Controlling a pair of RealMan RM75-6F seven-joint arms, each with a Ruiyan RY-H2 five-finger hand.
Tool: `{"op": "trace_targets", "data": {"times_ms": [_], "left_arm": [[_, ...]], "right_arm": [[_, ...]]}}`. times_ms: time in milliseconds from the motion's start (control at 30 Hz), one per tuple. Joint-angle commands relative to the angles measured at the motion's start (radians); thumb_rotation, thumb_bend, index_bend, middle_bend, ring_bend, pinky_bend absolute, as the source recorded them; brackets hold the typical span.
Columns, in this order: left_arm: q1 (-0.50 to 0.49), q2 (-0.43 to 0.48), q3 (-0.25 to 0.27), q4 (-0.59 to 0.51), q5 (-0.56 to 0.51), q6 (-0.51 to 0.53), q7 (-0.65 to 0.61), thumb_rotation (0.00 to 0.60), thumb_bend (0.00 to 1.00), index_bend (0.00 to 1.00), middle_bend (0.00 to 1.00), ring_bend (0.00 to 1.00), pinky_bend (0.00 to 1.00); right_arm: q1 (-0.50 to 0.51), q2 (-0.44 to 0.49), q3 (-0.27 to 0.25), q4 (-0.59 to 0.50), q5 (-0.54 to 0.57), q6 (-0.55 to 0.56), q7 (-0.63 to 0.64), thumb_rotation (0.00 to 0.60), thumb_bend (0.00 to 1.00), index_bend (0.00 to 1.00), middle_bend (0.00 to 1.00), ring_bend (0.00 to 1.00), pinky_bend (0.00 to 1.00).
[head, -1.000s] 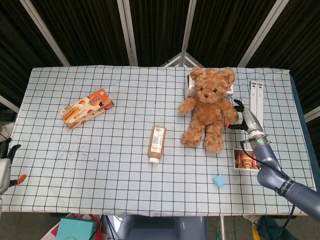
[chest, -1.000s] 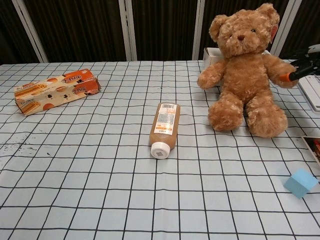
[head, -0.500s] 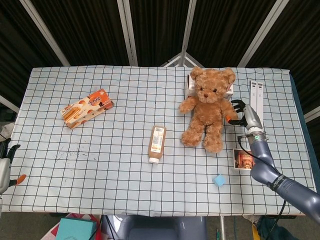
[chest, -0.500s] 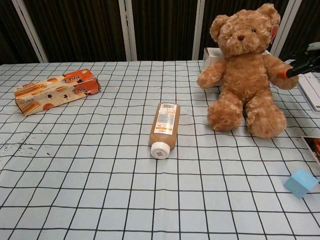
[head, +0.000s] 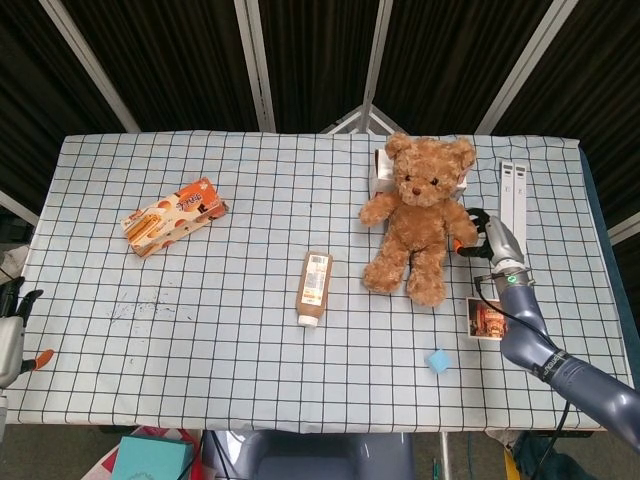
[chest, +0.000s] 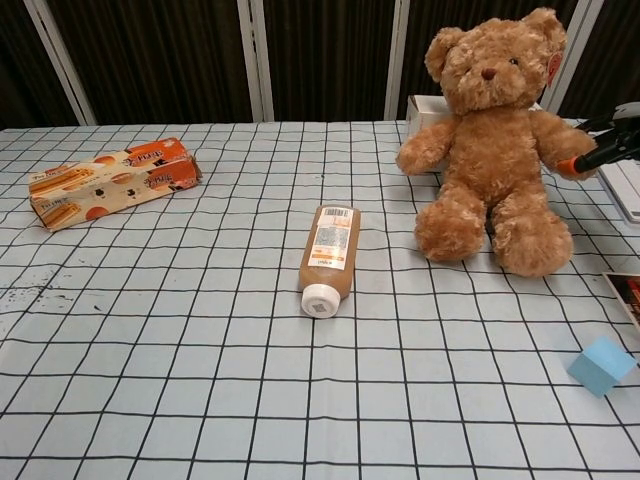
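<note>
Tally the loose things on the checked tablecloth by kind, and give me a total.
Teddy bear: 1
Brown bottle lying on its side: 1
Orange snack box: 1
White box behind the bear: 1
Blue cube: 1
Picture card: 1
White strips: 2
Total: 8

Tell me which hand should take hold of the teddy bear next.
The right hand, probably: its fingertips already sit at the teddy bear's arm. The left hand hangs off the table's far left edge, well away from the bear.
</note>
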Motion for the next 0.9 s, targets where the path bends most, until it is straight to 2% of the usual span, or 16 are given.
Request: {"op": "trace_targets", "data": {"times_ms": [33, 267, 633, 900], "left_arm": [[-0.001, -0.001, 0.001, 0.0, 0.0, 0.0, 0.002, 0.6, 0.24, 0.16, 0.0, 0.0, 0.03], [-0.002, -0.001, 0.004, -0.001, 0.0, -0.002, 0.004, 0.6, 0.24, 0.16, 0.0, 0.0, 0.03], [-0.004, -0.002, 0.006, -0.002, -0.001, 0.0, 0.007, 0.6, 0.24, 0.17, 0.0, 0.0, 0.03], [-0.005, -0.003, 0.007, -0.003, -0.004, -0.001, 0.01, 0.6, 0.24, 0.17, 0.0, 0.0, 0.03]], "right_arm": [[-0.003, -0.004, 0.015, 0.0, -0.004, 0.016, 0.01, 0.6, 0.39, 0.38, 0.48, 0.43, 0.0], [-0.007, -0.012, 0.021, 0.003, -0.014, 0.034, -0.001, 0.6, 0.39, 0.44, 0.5, 0.45, 0.0], [-0.006, -0.029, 0.015, 0.03, -0.01, 0.014, -0.025, 0.6, 0.39, 0.44, 0.5, 0.45, 0.0], [-0.004, -0.015, 0.034, 0.005, -0.039, 0.055, -0.04, 0.6, 0.39, 0.44, 0.5, 0.45, 0.0]]}}
